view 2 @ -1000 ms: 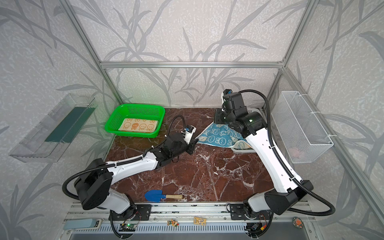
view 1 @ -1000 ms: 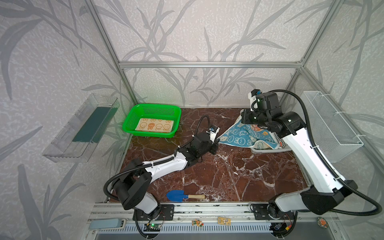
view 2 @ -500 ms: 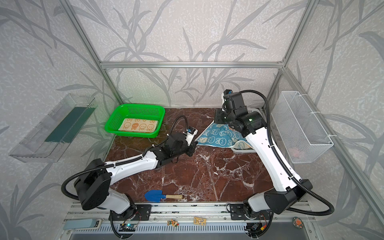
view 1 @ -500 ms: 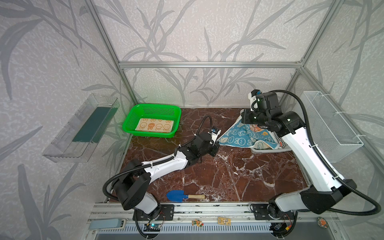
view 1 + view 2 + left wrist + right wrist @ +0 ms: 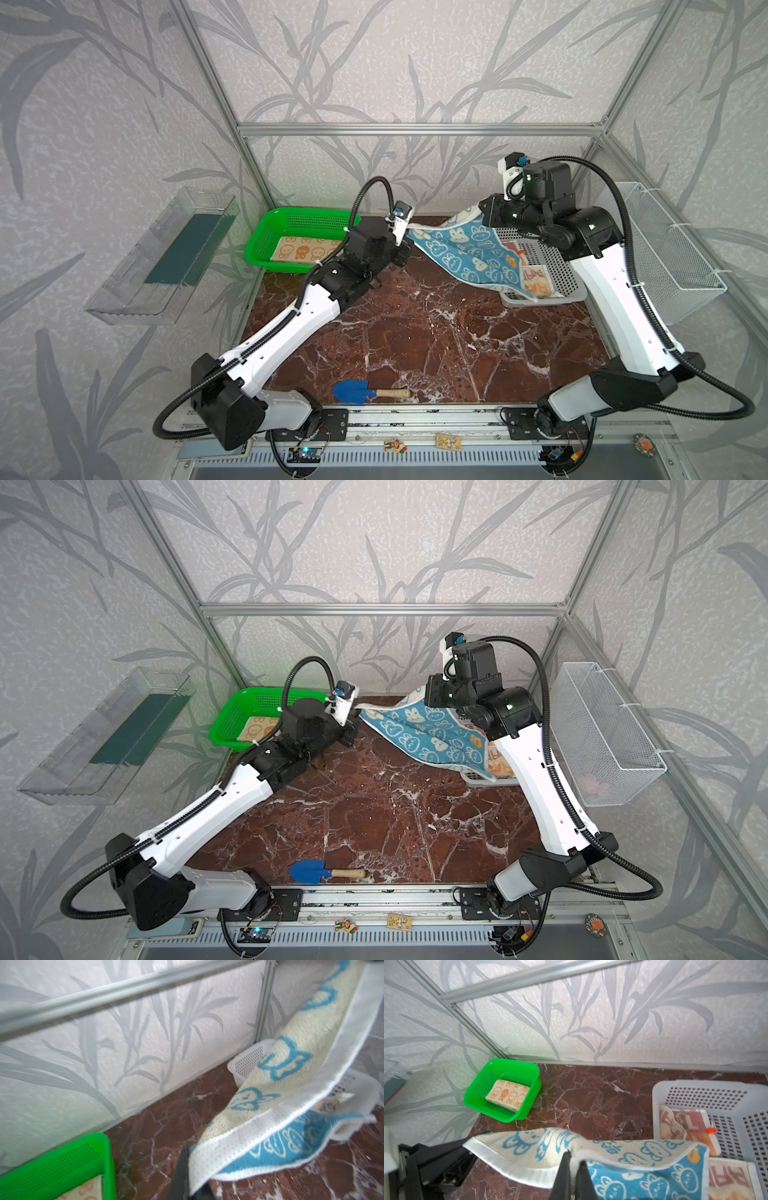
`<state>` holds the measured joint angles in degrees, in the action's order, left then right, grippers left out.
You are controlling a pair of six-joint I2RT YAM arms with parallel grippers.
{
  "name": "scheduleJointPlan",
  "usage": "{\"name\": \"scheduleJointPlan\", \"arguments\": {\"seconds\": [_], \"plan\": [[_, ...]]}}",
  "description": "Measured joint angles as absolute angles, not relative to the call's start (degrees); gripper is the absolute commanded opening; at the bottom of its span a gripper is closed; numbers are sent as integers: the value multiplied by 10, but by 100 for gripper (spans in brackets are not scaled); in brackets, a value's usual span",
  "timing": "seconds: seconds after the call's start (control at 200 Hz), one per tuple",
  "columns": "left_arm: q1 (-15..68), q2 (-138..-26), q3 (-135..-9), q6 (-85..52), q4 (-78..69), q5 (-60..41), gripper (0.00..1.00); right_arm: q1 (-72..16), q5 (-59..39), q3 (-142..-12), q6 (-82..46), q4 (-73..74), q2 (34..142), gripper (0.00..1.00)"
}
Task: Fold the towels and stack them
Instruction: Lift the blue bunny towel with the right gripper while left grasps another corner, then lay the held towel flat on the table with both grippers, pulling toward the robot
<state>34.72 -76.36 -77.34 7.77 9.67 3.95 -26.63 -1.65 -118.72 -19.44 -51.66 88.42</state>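
Observation:
The cream towel with blue bunny faces (image 5: 461, 249) (image 5: 432, 733) hangs slack above the back of the table, held between both grippers. My left gripper (image 5: 405, 232) (image 5: 193, 1188) is shut on its left corner. My right gripper (image 5: 478, 212) (image 5: 574, 1167) is shut on its far edge, over the white basket. The towel's low end drapes onto that basket. A folded orange-bunny towel (image 5: 305, 253) (image 5: 508, 1094) lies in the green basket. The striped "RABBIT" towel (image 5: 536, 280) (image 5: 733, 1176) lies in the white basket, partly under the blue one.
The green basket (image 5: 257, 245) stands at the back left, the white perforated basket (image 5: 557, 266) at the back right. A blue toy shovel (image 5: 361, 391) lies near the front edge. A wire basket (image 5: 665, 257) hangs on the right wall, a clear shelf (image 5: 166, 257) on the left.
My left gripper has shut on the blue towel's left corner and risen from the table with it. The towel now hangs slack between both grippers. The right arm has risen a little.

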Motion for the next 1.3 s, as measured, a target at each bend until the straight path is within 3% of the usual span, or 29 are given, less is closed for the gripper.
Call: {"name": "scheduleJointPlan", "arguments": {"seconds": [0.395,0.575,0.89,1.06,1.3], "plan": [[315,-729,-877,191,161,47,0,-284,-78,-1312,-163,-528,884,0],[316,-666,-881,199,174,34,0,-298,-113,-1268,-153,-522,840,0],[328,-580,-904,152,269,-71,0,-317,-179,-1160,-147,-482,722,0],[325,-615,-911,150,289,-55,0,-306,-149,-1180,-147,-497,749,0],[256,-778,-910,153,266,-53,0,-216,-135,-1183,-149,-499,903,0]]}}
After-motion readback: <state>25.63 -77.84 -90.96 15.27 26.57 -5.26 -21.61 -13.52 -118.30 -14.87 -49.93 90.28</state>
